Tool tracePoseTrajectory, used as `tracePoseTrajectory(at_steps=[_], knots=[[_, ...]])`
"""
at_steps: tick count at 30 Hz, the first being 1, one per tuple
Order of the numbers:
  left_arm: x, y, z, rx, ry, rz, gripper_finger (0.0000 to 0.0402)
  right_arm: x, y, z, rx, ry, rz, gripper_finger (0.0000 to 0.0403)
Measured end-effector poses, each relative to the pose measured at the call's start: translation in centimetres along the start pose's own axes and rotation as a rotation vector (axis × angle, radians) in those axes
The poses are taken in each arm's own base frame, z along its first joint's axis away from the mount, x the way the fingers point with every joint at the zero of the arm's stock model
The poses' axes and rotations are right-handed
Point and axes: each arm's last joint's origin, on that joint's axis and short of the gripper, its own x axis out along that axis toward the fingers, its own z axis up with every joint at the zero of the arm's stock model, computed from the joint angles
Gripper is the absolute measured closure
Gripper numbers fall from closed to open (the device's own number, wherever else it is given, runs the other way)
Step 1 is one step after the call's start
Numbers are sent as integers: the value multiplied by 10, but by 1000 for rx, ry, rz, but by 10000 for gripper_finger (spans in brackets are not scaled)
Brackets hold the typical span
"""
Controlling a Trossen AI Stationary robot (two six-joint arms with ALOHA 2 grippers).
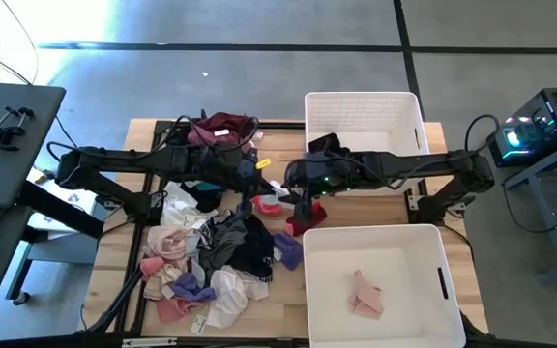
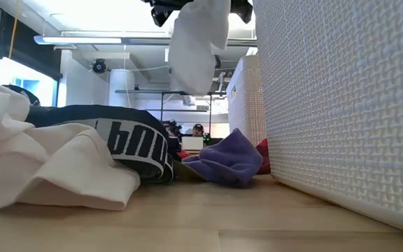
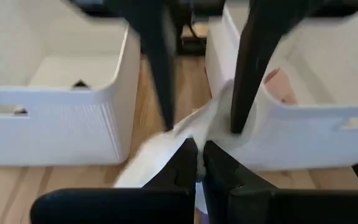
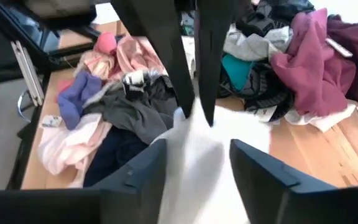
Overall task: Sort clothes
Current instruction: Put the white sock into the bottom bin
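Left claw [image 3: 197, 163] is pinched shut on a white garment [image 2: 198, 42], held up above the worktop [image 1: 288, 309] to the left of the two white bins. Right claw [image 4: 194, 168] meets it there with fingers spread, the white cloth lying between them; whether they grip it cannot be told. Clothes pile [image 1: 211, 256] covers the worktop's left half. Near bin [image 1: 375, 246] holds a pink garment [image 1: 366, 295]; far bin [image 1: 361, 106] holds a dark one [image 1: 322, 143]. A purple garment [image 2: 229, 161] lies against the near bin.
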Motion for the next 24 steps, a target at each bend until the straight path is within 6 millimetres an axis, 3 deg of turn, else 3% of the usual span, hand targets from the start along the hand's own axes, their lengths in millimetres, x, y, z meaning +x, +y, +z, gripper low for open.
tracePoseTrajectory(at_steps=[4,10,15,21,24], knots=[[0,0,6,5,-68,-4,401,8,0,-1,-49,4,3,196],[-1,0,15,10,-162,-6,401,19,0,-1,-50,-20,-54,204],[-1,-1,19,14,-206,-29,401,19,1,5,-44,-80,-36,260],[-6,2,21,-32,-222,1,377,13,2,5,26,-66,7,384],[-16,5,24,-35,-250,30,350,1,4,5,69,-62,11,384]])
